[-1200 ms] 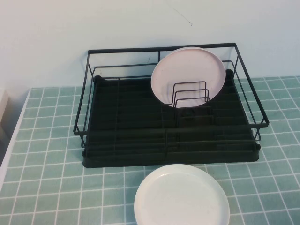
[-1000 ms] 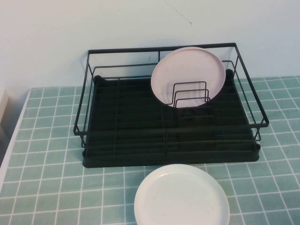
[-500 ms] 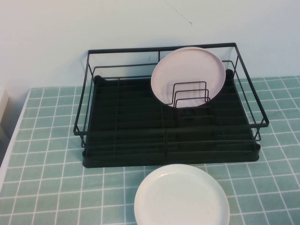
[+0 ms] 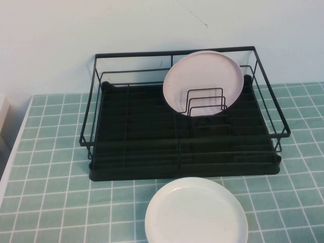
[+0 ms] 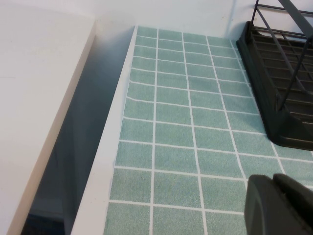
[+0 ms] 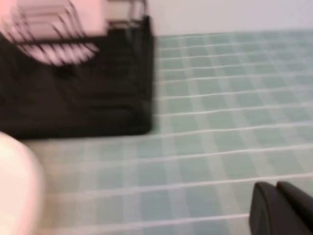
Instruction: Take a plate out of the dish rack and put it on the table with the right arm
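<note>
The plate point(image 4: 203, 81) stands among the dish rack point(image 4: 182, 152) dividers; lifted askew it could snag (wires crowd it). Both grippers, left gripper point(image 5: 281, 205) and right gripper point(image 6: 281, 210), sit outside the rack; both are closed.

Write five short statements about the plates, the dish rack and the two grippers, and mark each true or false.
1. The pale pink plate stands upright in the dish rack. True.
2. The white plate lies inside the rack. False: it lies flat on the tiled table, in front of the rack.
3. The right gripper holds the pink plate. False: it is low over bare tiles to the rack's right, holding nothing.
4. The left gripper is over the tiles near the table's left edge, beside the rack. True.
5. Both arms show in the high view. False: neither arm shows there.
</note>
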Controlling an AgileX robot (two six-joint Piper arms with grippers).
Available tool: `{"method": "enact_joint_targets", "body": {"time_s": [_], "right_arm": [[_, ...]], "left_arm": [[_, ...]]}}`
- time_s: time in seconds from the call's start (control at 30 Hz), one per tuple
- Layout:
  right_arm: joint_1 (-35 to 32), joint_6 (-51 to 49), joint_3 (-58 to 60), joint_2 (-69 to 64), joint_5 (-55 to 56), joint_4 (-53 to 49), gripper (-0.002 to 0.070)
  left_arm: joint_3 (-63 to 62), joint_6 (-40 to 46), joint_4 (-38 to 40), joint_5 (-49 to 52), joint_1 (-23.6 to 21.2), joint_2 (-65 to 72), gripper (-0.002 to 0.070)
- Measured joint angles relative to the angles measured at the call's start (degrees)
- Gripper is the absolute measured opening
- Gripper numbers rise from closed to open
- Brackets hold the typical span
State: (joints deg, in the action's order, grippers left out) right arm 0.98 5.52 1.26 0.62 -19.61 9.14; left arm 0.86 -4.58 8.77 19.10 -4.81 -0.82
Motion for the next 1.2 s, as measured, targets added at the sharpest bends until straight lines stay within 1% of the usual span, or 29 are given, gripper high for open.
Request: {"method": "enact_joint_targets", "body": {"time_s": [0.07,0.17,0.27,0.57,0.7,0.8,0.87,1.0,1.1,1.2], "right_arm": [[0.00,-3.47,0.22,0.00,0.21,12.82,-0.0001],[0.00,-6.01,0.34,0.00,1.05,28.30,-0.0001],[0.00,-5.52,0.34,0.00,2.17,34.01,-0.0001],[0.00,5.48,0.34,0.00,6.23,34.28,-0.0001],[0.00,8.01,0.34,0.00,6.65,34.28,-0.0001],[0.00,12.03,-2.70,-2.23,5.57,33.71,-0.0001],[0.00,17.27,-7.45,-6.89,4.42,32.76,-0.0001],[0.00,30.45,-21.55,-20.89,-1.05,29.67,-0.0001],[0.00,39.98,-32.71,-33.15,-8.59,28.67,-0.0001],[0.00,51.23,-43.53,-45.30,-18.97,28.75,-0.0001]], "left_arm": [[0.00,0.00,0.00,0.00,0.00,0.00,-0.0004],[0.00,0.00,0.00,0.00,0.00,0.00,-0.0004],[0.00,0.00,0.00,0.00,0.00,0.00,-0.0004],[0.00,0.00,0.00,0.00,0.00,0.00,-0.0004],[0.00,0.00,0.00,0.00,0.00,0.00,-0.0004],[0.00,0.00,0.00,0.00,0.00,0.00,-0.0004],[0.00,0.00,0.00,0.00,0.00,0.00,-0.0004],[0.00,0.00,0.00,0.00,0.00,0.00,-0.0004],[0.00,0.00,0.00,0.00,0.00,0.00,-0.0004],[0.00,0.00,0.00,0.00,0.00,0.00,-0.0004]]}}
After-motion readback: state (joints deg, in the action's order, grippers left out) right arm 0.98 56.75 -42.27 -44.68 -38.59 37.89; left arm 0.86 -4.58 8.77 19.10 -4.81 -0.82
